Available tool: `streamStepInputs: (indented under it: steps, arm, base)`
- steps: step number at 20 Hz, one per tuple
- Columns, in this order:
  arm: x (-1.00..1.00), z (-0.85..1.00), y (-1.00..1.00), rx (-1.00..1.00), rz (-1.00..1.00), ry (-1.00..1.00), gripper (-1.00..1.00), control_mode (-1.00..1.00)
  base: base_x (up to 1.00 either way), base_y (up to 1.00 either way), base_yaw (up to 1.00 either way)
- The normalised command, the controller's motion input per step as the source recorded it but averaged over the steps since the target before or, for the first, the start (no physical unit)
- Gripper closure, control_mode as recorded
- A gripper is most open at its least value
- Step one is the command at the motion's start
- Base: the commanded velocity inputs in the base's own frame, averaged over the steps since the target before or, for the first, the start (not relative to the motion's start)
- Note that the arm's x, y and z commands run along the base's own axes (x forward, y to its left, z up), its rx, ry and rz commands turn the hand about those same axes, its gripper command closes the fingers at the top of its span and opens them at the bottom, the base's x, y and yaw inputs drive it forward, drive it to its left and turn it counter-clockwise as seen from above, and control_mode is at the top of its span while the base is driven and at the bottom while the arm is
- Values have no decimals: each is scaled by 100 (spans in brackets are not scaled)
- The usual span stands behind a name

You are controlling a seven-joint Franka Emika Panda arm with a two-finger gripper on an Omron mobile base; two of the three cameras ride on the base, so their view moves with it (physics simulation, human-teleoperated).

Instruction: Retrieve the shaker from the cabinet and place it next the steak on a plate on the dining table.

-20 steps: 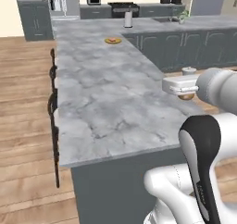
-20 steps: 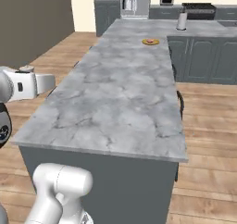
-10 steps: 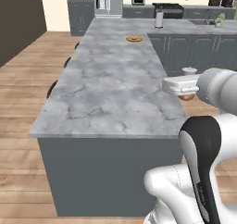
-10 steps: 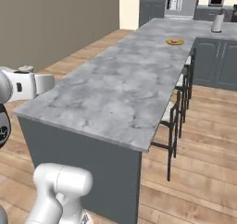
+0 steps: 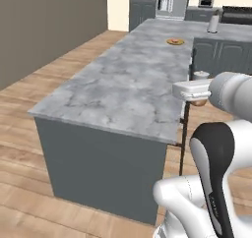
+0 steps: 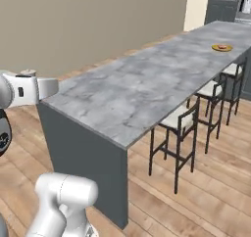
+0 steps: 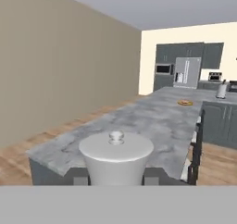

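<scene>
Since the earlier frame the base has swung round, so the dining table (image 5: pixel 123 89) now stretches away lengthwise. The gripper (image 5: pixel 199 100) pinches the shaker (image 7: pixel 116 158) between its jaws, held off the near end. Retrieval looks done; the plate (image 6: pixel 221 47) and steak (image 6: pixel 223 47) sit far off.

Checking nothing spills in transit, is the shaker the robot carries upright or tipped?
Upright: in the hand view the shaker stands between the pincer's fingertips, its pale top uppermost.

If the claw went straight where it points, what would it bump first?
Probably the dining table's marble top; the claw, shut on the shaker, aims along it, though depth is unclear.
</scene>
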Motion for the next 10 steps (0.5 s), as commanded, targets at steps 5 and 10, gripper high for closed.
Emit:
streamStepInputs:
  steps: [5, 10]
  arm:
    - [0, 0, 0, 0, 0, 0, 100, 100]
    - [0, 0, 0, 0, 0, 0, 100, 100]
  base:
    - [-30, -100, 60]
    - [-9, -100, 40]
